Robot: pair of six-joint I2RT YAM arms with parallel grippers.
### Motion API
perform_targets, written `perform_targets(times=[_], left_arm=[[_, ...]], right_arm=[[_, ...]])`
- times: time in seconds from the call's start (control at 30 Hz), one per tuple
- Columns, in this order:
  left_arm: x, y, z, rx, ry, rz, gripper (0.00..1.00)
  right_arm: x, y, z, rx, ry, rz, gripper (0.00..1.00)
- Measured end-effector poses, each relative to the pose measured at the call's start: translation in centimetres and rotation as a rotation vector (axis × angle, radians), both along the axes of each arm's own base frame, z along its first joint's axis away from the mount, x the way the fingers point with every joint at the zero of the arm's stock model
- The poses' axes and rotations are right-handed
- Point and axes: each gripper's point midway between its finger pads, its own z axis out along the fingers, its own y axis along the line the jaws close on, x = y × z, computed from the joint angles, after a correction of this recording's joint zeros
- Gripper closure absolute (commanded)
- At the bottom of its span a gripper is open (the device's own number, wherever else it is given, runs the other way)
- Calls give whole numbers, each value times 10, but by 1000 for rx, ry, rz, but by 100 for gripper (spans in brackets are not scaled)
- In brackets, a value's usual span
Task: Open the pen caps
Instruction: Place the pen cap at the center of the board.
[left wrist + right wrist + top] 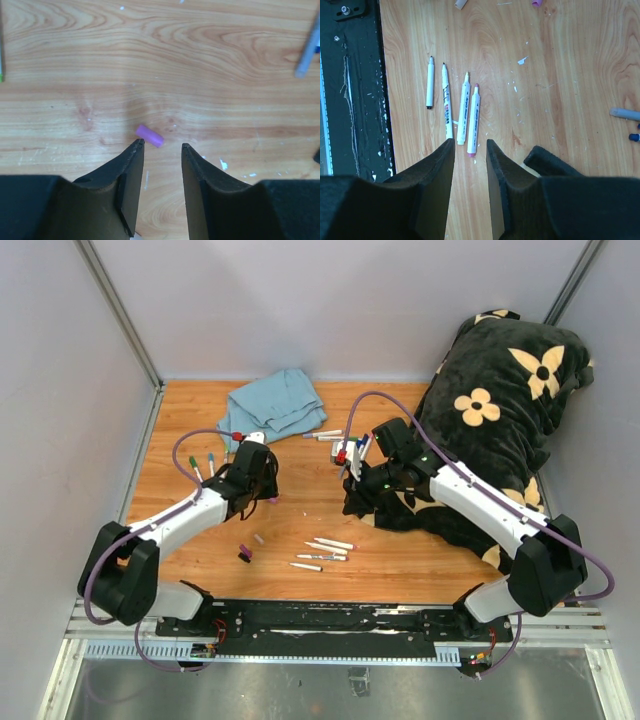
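Note:
A small purple pen cap [149, 135] lies on the wood just past my left gripper's [162, 145] left fingertip, apart from it. The jaws stand open with only bare wood between them. From above, the left gripper [266, 494] hangs left of centre, with a purple cap [259, 538] and a darker cap [245, 554] lying nearer the arm bases. My right gripper [470, 142] is open and holds nothing. It hovers just short of several uncapped white markers [464, 107] lying side by side; the pink-tipped marker [473, 120] is nearest the gap.
A black flowered pillow [500, 430] fills the right side, and a corner of it [545, 157] lies beside my right fingers. A blue cloth [272, 405] lies at the back. Capped markers [325, 435] lie at the left [203, 466] and near the cloth. A grey marker [307, 55] shows ahead.

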Motion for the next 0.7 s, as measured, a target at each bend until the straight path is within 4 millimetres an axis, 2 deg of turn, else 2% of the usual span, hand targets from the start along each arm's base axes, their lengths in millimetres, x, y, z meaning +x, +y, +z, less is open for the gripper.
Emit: perform_targets(times=[0.13, 0.37, 0.7], left_arm=[[4, 9, -17, 36, 38, 62, 61], [7, 13, -47, 94, 113, 87, 63], [18, 12, -68, 150, 160, 89, 70]], right_arm=[[0, 0, 0, 2, 0, 1, 68], [-2, 1, 1, 10, 5, 8, 67], [5, -5, 3, 14, 4, -18, 67]])
